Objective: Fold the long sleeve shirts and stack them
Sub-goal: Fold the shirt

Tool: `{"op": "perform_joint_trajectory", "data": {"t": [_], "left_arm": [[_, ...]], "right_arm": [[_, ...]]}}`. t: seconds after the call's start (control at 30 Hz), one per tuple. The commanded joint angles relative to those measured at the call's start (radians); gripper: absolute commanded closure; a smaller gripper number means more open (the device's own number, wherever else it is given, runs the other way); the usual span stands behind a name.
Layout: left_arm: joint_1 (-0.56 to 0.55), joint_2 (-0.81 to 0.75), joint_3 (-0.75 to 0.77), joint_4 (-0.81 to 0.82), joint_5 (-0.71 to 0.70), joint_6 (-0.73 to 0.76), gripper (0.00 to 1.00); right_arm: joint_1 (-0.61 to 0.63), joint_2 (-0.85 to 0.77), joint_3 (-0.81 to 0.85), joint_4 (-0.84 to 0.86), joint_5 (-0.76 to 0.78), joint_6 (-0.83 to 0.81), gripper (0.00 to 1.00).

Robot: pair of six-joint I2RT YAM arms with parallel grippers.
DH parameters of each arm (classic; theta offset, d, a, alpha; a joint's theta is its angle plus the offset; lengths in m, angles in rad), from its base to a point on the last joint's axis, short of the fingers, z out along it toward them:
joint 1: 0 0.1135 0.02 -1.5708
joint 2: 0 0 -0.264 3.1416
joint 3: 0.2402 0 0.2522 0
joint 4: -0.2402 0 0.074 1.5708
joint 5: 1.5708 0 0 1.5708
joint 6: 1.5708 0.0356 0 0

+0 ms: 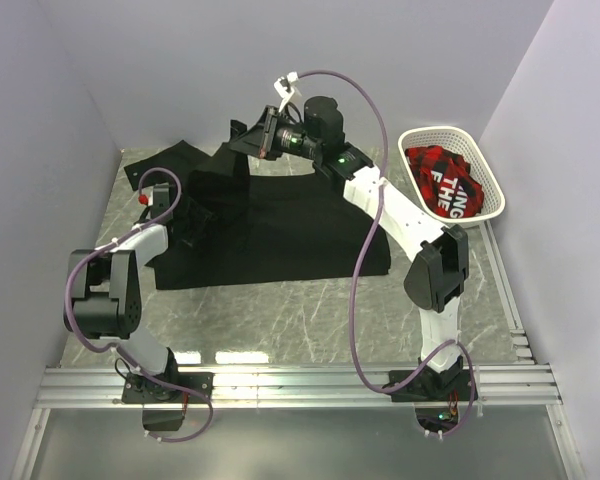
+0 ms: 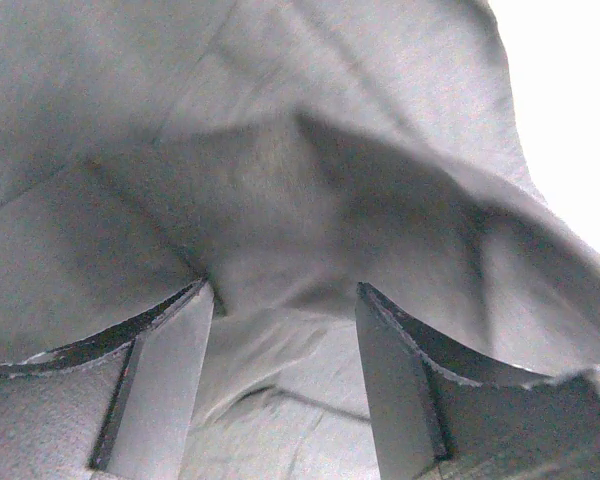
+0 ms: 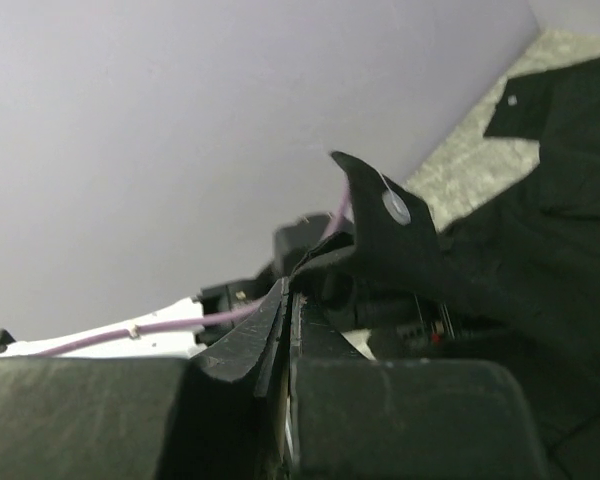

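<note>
A black long sleeve shirt (image 1: 280, 225) lies spread on the table's middle. My right gripper (image 1: 267, 140) reaches to its far edge and is shut on a fold of the black fabric, held lifted. In the right wrist view the jaws (image 3: 290, 292) are pressed together on a flap of shirt (image 3: 400, 250) with a small white button on it. My left gripper (image 1: 192, 226) is at the shirt's left edge. In the left wrist view it (image 2: 285, 292) is open, with the fabric (image 2: 280, 170) filling the view and lying between the fingers (image 2: 170, 380).
A white basket (image 1: 489, 180) stands at the far right, holding a red and black plaid cloth (image 1: 442, 172) with white letters. Walls close in at the left, back and right. A metal rail (image 1: 300, 385) runs along the near edge.
</note>
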Motion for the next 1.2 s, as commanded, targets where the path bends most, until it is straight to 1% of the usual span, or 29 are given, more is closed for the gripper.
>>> {"op": "perform_joint_trajectory", "data": {"t": [0.0,0.1,0.33,0.53,0.67,0.8,1.0,1.07,1.1,1.17], "left_arm": [[-0.002,0.005,0.019,0.14,-0.032,0.007,0.35],[-0.002,0.03,0.038,0.176,-0.023,0.031,0.34],[-0.002,0.081,0.029,0.254,0.006,0.085,0.33],[0.0,0.088,0.013,0.321,-0.014,0.109,0.32],[0.001,0.111,0.024,0.341,-0.031,0.113,0.31],[0.001,0.125,0.024,0.332,-0.023,0.094,0.29],[0.001,0.082,-0.005,0.282,-0.022,0.044,0.22],[0.001,0.053,-0.011,0.211,-0.035,0.025,0.2],[0.001,0.044,-0.013,0.211,-0.042,0.018,0.19],[0.001,0.022,-0.016,0.148,-0.046,-0.001,0.18]], "right_arm": [[-0.008,-0.082,-0.021,0.016,-0.027,-0.033,1.0],[-0.008,-0.102,-0.056,0.019,-0.024,-0.047,1.0],[-0.008,-0.119,-0.102,0.006,-0.018,-0.064,1.0],[-0.012,-0.125,-0.111,-0.004,-0.03,-0.076,1.0],[-0.018,-0.142,-0.127,-0.056,-0.021,-0.107,1.0],[-0.029,-0.157,-0.159,-0.107,-0.001,-0.158,1.0],[-0.044,-0.148,-0.226,-0.153,0.009,-0.202,1.0],[-0.047,-0.145,-0.248,-0.178,0.02,-0.227,1.0],[-0.047,-0.148,-0.248,-0.185,0.026,-0.234,1.0],[-0.049,-0.16,-0.263,-0.205,0.048,-0.254,1.0]]}}
